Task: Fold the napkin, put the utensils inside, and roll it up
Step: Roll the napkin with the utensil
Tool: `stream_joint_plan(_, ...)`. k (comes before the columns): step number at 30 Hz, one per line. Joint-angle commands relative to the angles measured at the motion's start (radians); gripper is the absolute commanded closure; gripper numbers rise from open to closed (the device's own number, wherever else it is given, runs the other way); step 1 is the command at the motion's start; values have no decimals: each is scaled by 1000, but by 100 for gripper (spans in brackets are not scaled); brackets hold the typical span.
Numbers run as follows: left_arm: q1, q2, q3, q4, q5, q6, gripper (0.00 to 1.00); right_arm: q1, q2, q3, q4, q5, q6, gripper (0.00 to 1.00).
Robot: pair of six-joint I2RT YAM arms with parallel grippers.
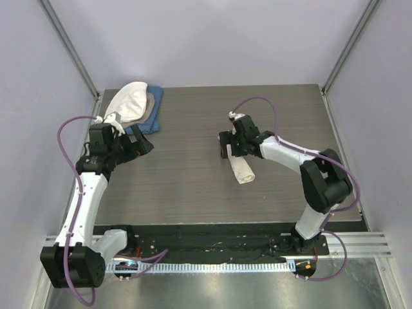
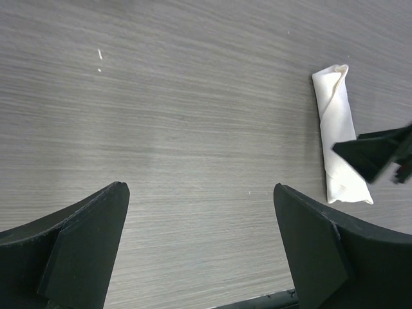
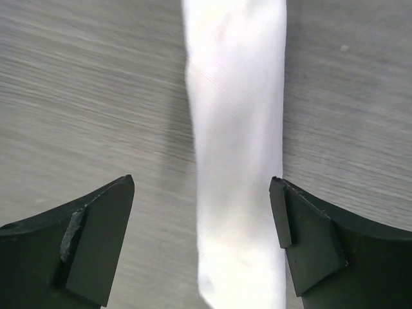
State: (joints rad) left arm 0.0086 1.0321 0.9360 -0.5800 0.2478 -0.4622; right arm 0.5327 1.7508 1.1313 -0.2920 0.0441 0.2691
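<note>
We look down on a grey worktop (image 1: 193,187) with a fine, straight wood grain that runs side to side. It has a matte finish, and the left wrist view shows a couple of small white specks (image 2: 100,55) on it. Plain pale walls (image 1: 212,38) close it in on three sides, with slim metal posts (image 1: 67,42) at the corners. A black plate and a ribbed aluminium rail (image 1: 360,243) line the near edge.

The napkin (image 1: 243,170) lies near the middle of the worktop, towards the right. It is rolled into a short, soft cream tube with a diagonal fold line across it, and one end is tucked and creased.

The right pincer (image 1: 228,148) hangs over the far end of the roll with its black jaws spread and the roll between them. One pad sits just beside the cloth and the other is clearly apart from it, so nothing is pinched.

The left pincer (image 1: 147,143) is also spread wide, over bare worktop well to the left of the roll.

In the far left corner we see a loose stack of cloths (image 1: 135,103): white on top, then tan, then blue.
</note>
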Motion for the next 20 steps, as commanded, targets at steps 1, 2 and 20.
stream_joint_plan(1,18,-58,58,11,28,77,0,-26,-229,7,91,-75,22,4)
stream_joint_plan(2,17,-72,57,29,15,83,0,-34,-261,-17,105,-61,25,3)
stream_joint_plan(20,17,-283,-28,123,-94,120,0,-143,-746,-449,287,224,-7,0)
